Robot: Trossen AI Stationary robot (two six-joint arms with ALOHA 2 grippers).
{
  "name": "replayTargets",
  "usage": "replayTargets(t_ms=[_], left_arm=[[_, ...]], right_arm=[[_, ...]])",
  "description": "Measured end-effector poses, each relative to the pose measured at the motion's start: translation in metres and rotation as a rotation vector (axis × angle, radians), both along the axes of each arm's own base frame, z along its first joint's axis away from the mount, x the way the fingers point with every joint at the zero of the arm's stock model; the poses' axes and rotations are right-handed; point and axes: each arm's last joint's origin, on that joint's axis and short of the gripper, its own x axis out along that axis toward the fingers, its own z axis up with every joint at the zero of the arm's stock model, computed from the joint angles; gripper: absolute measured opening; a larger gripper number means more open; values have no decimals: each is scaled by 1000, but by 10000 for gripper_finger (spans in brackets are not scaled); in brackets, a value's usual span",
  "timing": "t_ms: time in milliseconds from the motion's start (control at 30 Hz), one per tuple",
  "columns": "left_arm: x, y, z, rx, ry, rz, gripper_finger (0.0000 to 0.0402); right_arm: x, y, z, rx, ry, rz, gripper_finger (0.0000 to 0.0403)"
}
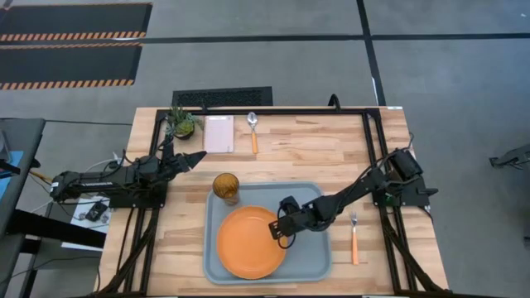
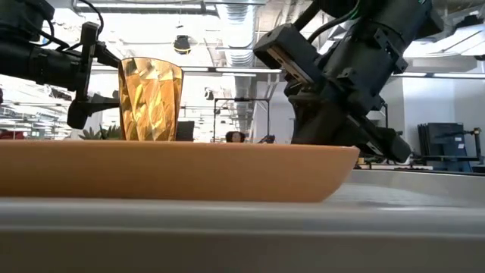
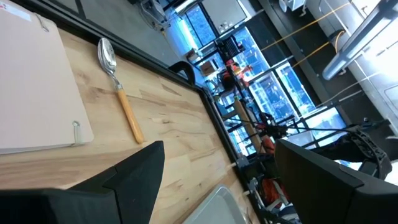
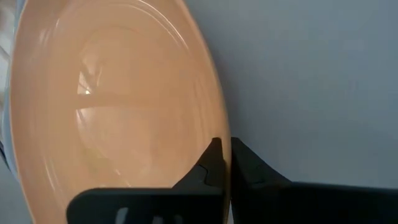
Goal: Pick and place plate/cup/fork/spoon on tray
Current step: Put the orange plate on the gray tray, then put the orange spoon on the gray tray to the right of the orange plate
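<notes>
The plate [image 1: 251, 242] lies flat on the tray [image 1: 313, 260], occupying the tray's left and middle portion. The right gripper [image 1: 280, 231] is positioned at the plate's right rim; in the right wrist view its fingers [image 4: 214, 163] are pressed onto the rim, one on each side, pinching the plate [image 4: 112, 106] edge. The cup [image 1: 226, 187] stands upright at the tray's far-left corner, just beside the plate. The fork [image 1: 354, 234] lies on the table [image 1: 315, 157] to the right of the tray, apart from it. The spoon [image 1: 253, 131] lies at the table's far edge, just beside the notebook [image 1: 219, 133]; a potted plant [image 1: 180, 122] stands left of the notebook. The left gripper [image 1: 195, 156] hovers over bare table, left of the cup, with its fingers [image 3: 140, 168] spread and holding nothing.
</notes>
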Motion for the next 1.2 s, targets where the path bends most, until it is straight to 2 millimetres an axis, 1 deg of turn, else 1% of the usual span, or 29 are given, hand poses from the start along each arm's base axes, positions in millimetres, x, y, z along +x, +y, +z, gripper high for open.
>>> replayTargets(t_ms=[167, 367, 833, 1000, 1200], left_arm=[[0, 0, 0, 0, 0, 0, 290], [0, 0, 0, 0, 0, 0, 290], [0, 0, 0, 1, 1, 1, 290], [0, 0, 0, 1, 1, 1, 290], [0, 0, 0, 3, 2, 1, 290]], right_arm=[[2, -6, 0, -4, -1, -6, 21], [3, -7, 0, 1, 4, 19, 24], [4, -12, 0, -15, 6, 27, 85], [4, -12, 0, -17, 4, 31, 120], [4, -12, 0, -17, 6, 31, 187]])
